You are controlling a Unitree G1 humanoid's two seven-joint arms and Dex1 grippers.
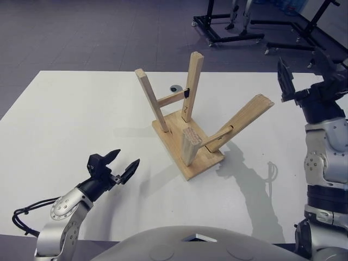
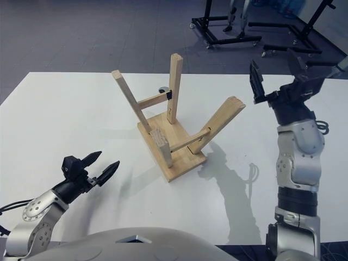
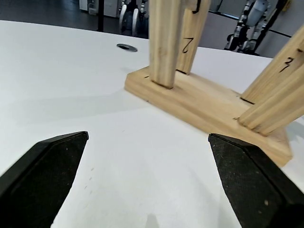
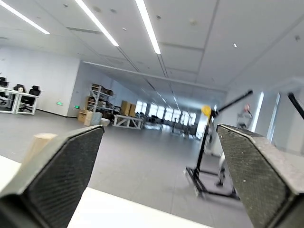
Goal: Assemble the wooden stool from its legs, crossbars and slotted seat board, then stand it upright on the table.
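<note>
The wooden stool rests upside down near the middle of the white table (image 1: 70, 109), its slotted seat board (image 1: 205, 162) flat on the top. Two legs (image 1: 193, 81) at the back stand roughly upright, joined by a crossbar (image 1: 171, 99). A front leg (image 1: 190, 144) points towards me. The right-hand leg (image 1: 244, 118) leans far outward, with a second crossbar (image 1: 217, 139) at its base. My left gripper (image 1: 128, 156) is open, low over the table, front-left of the stool and apart from it; its fingers (image 3: 42, 175) frame bare tabletop. My right gripper (image 1: 300, 60) is open, raised to the stool's right.
A small round grommet (image 1: 175, 87) sits in the tabletop behind the stool. Black wheeled stands (image 1: 234, 27) are on the floor beyond the far table edge. Bare tabletop lies left and in front of the stool.
</note>
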